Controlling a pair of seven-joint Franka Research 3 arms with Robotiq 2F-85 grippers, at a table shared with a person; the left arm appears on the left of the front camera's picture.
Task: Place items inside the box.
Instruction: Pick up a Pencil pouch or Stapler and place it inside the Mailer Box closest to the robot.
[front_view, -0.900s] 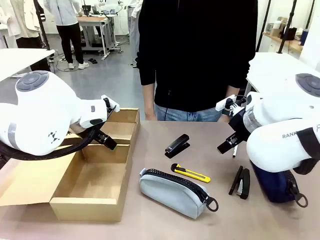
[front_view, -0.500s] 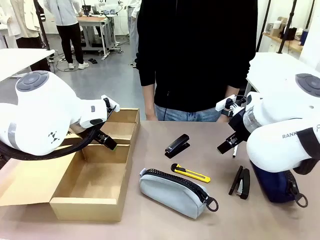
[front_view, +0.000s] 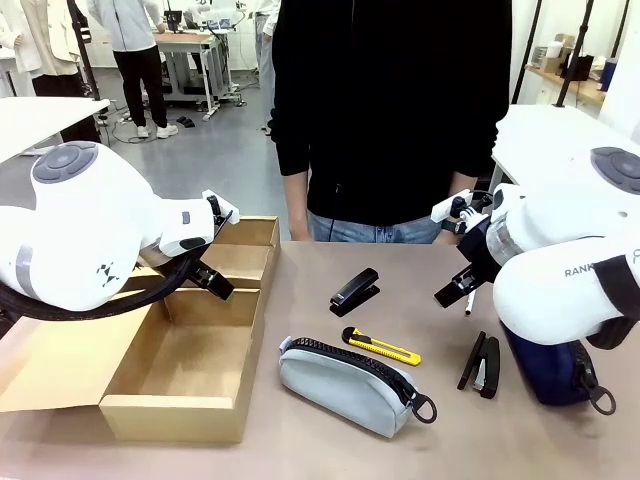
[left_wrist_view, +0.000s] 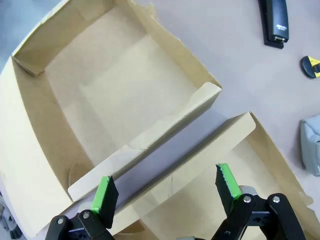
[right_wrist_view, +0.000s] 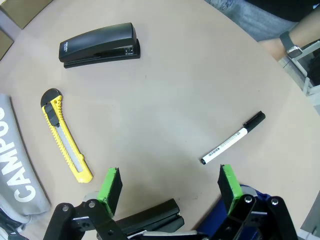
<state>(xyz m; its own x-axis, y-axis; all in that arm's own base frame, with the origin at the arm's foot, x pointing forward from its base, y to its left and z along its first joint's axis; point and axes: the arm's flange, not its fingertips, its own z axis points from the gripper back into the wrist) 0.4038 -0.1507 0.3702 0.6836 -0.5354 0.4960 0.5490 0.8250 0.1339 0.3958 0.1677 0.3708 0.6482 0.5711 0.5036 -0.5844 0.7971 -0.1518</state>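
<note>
The brown worktop (front_view: 420, 300) carries everything. Straight below the left pincer (left_wrist_view: 165, 186) lies the open box (front_view: 170, 420), with the wall between its two compartments under the jaws. Right beneath the right pincer (right_wrist_view: 170, 182) lie a black stapler (front_view: 483, 363) and, next to it, a navy pouch (front_view: 550, 375). Just ahead of that pincer a white pen (right_wrist_view: 232, 138) lies to one side and a yellow-black knife (right_wrist_view: 65, 142) to the other. Well ahead of it, past the knife, lies a second stapler (right_wrist_view: 99, 45). Out beyond the knife, away from the pen, lies a grey pouch (front_view: 345, 385) (its side reads CAMPUS).
</note>
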